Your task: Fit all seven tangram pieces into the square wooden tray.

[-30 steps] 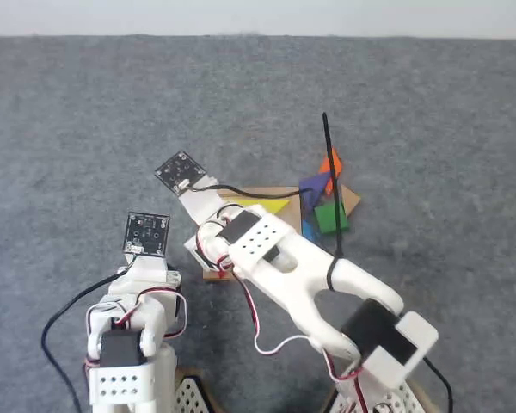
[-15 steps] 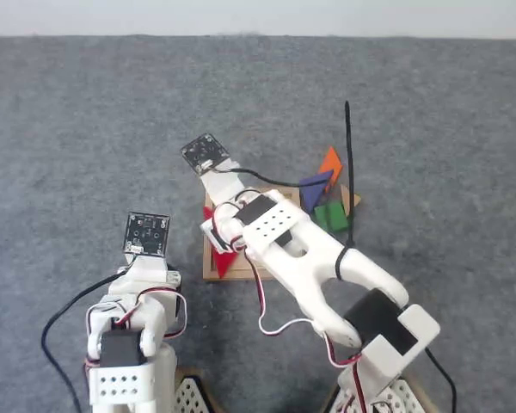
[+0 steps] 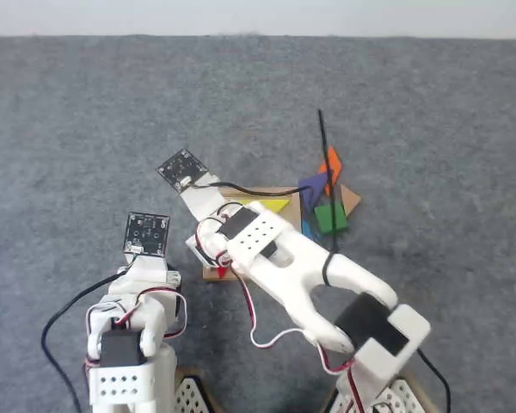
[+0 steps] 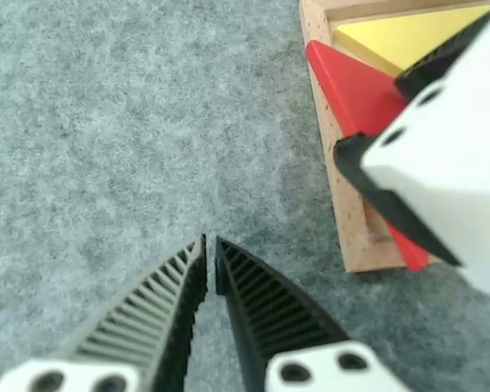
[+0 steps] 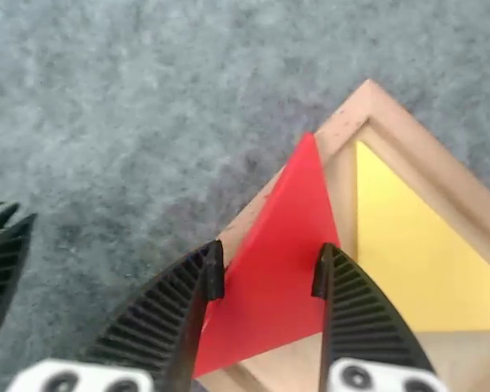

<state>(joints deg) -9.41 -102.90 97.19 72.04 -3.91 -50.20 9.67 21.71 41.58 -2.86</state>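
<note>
- Our right end effector (image 5: 268, 273) stands partly open, its fingers (image 5: 188, 310) set against opposite edges of the red triangle (image 5: 279, 229), which it grips between them
- The red triangle lies over the rim of the tray (image 5: 367, 96) at one corner, with its point reaching the outer edge of the wood; we cannot tell whether it sits flat or tilted
- Just beside it, inside the tray, the yellow triangle (image 5: 400, 245) lies flat along the rim
- Our left end effector (image 4: 210, 245) is all but closed, with a thin slit between its ribbed fingers and nothing in them; it hangs over the grey worktop (image 4: 106, 122), near the tray's corner but apart from it
- From the high view, the right arm (image 3: 284, 258) stretches across the tray and covers much of it, while the left arm (image 3: 129, 335) is drawn back at the near edge
- At the tray's right side, the orange piece (image 3: 331, 162), purple piece (image 3: 314, 183), green piece (image 3: 331, 217) and blue piece (image 3: 308, 230) are bunched together, touching or overlapping; we cannot tell which of them lie properly inside
</note>
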